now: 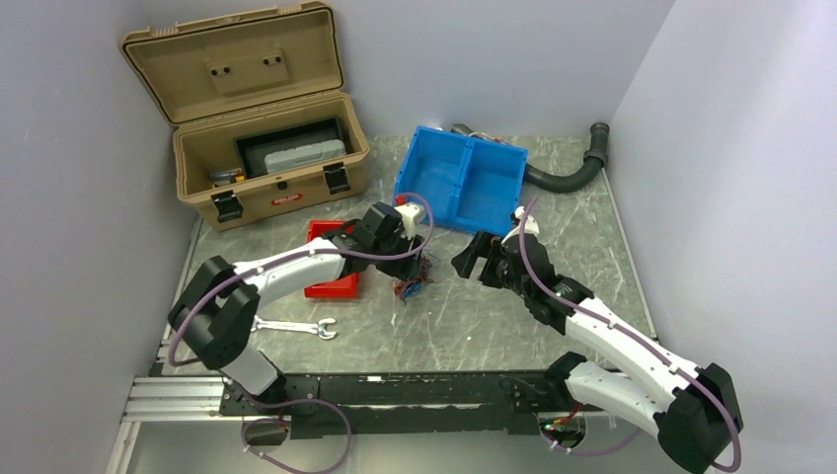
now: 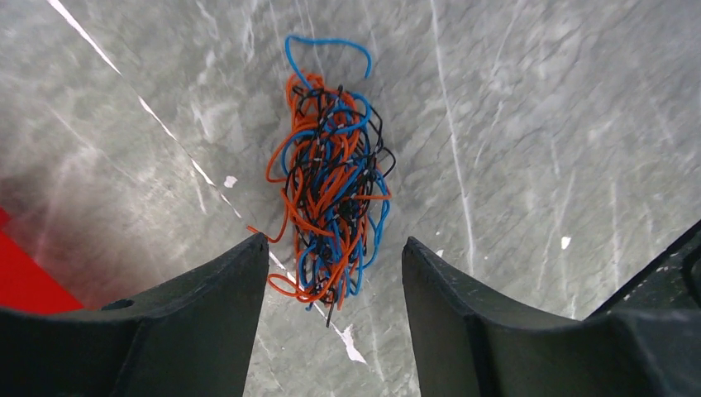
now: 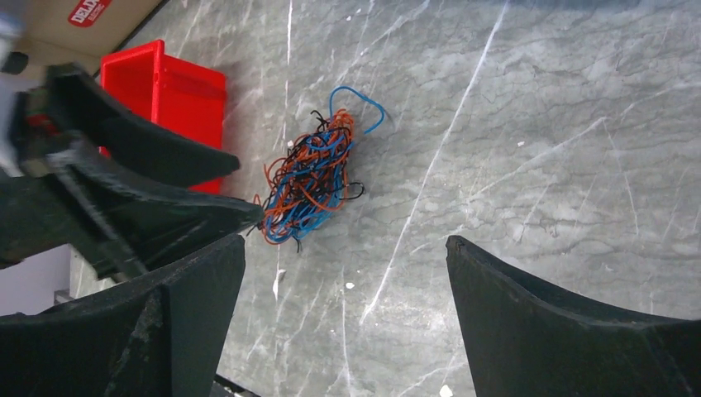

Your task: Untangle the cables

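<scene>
One tangled bunch of cables is seen, with two robot arms, one tan case, one blue bin, one red bin, one wrench and one hose.

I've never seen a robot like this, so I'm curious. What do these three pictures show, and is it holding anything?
These are two robot arms with pincer grippers. One picture looks down from above; the other two come from a small camera on each wrist. On the table lie a tangled ball of orange, blue and black cables, a red bin, a blue bin, a tan box and a wrench. The left gripper hangs open over the cables. The right gripper is open too. Nothing is held.
</scene>
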`<state>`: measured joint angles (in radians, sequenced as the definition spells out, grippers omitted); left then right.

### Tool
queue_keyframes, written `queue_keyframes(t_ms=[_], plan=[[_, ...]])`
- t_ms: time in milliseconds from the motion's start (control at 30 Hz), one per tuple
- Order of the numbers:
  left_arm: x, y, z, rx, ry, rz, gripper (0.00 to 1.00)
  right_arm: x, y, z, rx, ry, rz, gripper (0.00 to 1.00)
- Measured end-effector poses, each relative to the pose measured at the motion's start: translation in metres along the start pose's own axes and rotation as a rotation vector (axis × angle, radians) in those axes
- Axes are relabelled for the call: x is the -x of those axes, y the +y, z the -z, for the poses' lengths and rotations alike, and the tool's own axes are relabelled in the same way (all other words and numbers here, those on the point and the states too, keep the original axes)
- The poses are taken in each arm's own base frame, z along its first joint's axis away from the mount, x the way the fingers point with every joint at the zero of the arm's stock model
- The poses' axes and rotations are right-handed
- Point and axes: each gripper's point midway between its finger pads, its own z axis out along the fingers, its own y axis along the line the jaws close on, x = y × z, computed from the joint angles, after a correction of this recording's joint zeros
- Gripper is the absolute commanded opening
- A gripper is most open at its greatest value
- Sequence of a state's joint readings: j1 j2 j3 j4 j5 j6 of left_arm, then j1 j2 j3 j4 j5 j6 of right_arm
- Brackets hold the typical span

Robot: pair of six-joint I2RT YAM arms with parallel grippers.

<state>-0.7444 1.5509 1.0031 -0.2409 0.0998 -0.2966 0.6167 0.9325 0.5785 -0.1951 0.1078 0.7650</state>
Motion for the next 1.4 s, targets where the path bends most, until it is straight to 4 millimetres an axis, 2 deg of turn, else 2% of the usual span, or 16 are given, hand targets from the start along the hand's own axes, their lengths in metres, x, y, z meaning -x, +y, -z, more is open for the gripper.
queue_keyframes(t_ms=[67, 100, 200, 233, 333, 500, 600, 700, 867, 1000, 1100, 1333, 1400], plan=[[-0.012, 0.001, -0.009, -0.006, 0.045, 0.005, 0.53, 0.000, -0.001, 0.002, 0.004, -0.004, 0.005, 0.94], [-0.018, 0.001, -0.013, -0.010, 0.065, 0.009, 0.46, -0.001, -0.002, 0.002, 0.004, -0.003, 0.007, 0.94], [-0.033, 0.001, -0.024, -0.026, 0.120, 0.019, 0.03, -0.006, -0.006, 0.001, -0.001, 0.007, 0.015, 0.94], [-0.037, 0.001, -0.027, -0.028, 0.135, 0.023, 0.00, -0.009, -0.007, 0.000, -0.001, 0.012, 0.019, 0.94], [-0.042, 0.000, -0.030, -0.039, 0.152, 0.021, 0.00, -0.016, -0.008, -0.001, 0.013, 0.030, 0.027, 0.91], [-0.031, -0.013, -0.020, -0.110, 0.116, 0.032, 0.00, -0.040, -0.005, -0.009, 0.106, 0.091, 0.040, 0.82], [-0.018, -0.026, -0.004, -0.206, 0.051, 0.070, 0.00, -0.058, -0.005, -0.011, 0.166, 0.131, 0.038, 0.80], [-0.004, -0.034, 0.015, -0.307, -0.029, 0.131, 0.00, -0.067, 0.000, -0.010, 0.228, 0.141, 0.030, 0.78], [0.014, -0.045, 0.033, -0.444, -0.105, 0.203, 0.00, -0.066, 0.018, -0.005, 0.352, 0.122, 0.025, 0.77], [0.021, -0.061, 0.042, -0.545, -0.129, 0.222, 0.00, -0.059, 0.037, 0.003, 0.465, 0.088, 0.025, 0.74], [0.023, -0.067, 0.046, -0.582, -0.133, 0.231, 0.00, -0.056, 0.044, 0.006, 0.500, 0.075, 0.027, 0.71], [0.029, -0.076, 0.053, -0.639, -0.142, 0.240, 0.00, -0.063, 0.042, -0.002, 0.495, 0.104, 0.024, 0.69], [0.031, -0.079, 0.056, -0.656, -0.146, 0.244, 0.00, -0.065, 0.040, -0.005, 0.482, 0.114, 0.021, 0.59]])
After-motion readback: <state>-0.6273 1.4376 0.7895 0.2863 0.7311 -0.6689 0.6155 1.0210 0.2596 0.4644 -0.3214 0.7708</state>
